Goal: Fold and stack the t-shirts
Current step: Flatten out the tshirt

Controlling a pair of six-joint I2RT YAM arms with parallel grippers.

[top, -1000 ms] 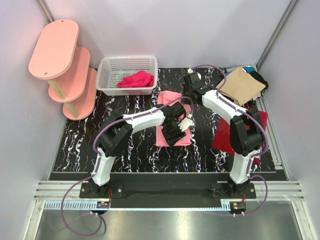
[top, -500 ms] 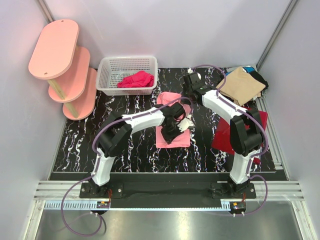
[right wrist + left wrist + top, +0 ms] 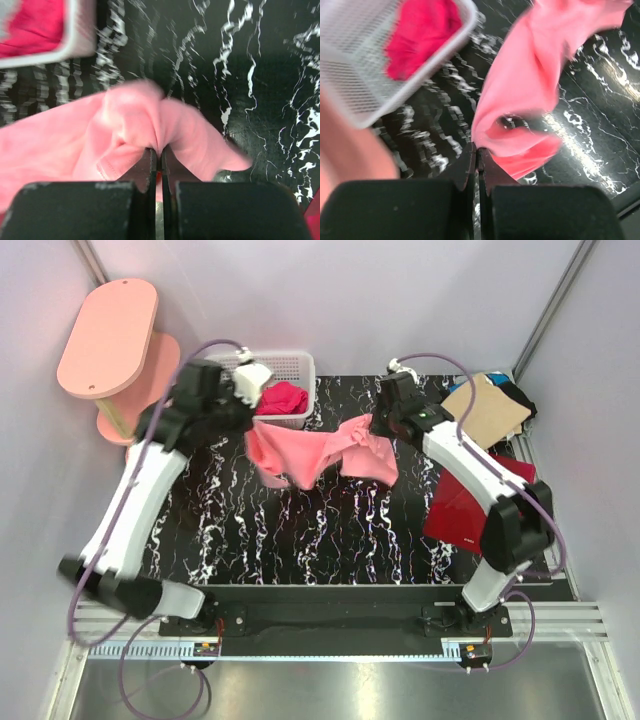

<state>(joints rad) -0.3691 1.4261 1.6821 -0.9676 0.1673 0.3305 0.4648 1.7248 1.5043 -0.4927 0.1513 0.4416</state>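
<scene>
The salmon-pink t-shirt [image 3: 320, 452] hangs stretched in the air between both grippers, above the black marbled table [image 3: 300, 530]. My left gripper [image 3: 250, 423] is shut on its left end, close to the basket; the cloth [image 3: 520, 85] trails from the closed jaws in the left wrist view. My right gripper [image 3: 375, 428] is shut on its right end; a bunched fold [image 3: 145, 125] sits pinched in the jaws. A tan shirt [image 3: 485, 410] and a black one [image 3: 518, 398] lie at the back right. A flat dark red thing [image 3: 465, 505] lies at the right.
A white mesh basket [image 3: 300, 365] with a crimson cloth [image 3: 283, 398] stands at the back, right behind the left gripper. A pink three-tier shelf [image 3: 125, 370] stands at the far left. Grey walls close in the sides and back.
The left arm has swung up, back and somewhat left from the table's middle, lifting the pink shirt off the table and stretching it out. The right gripper rose slightly with its end.
</scene>
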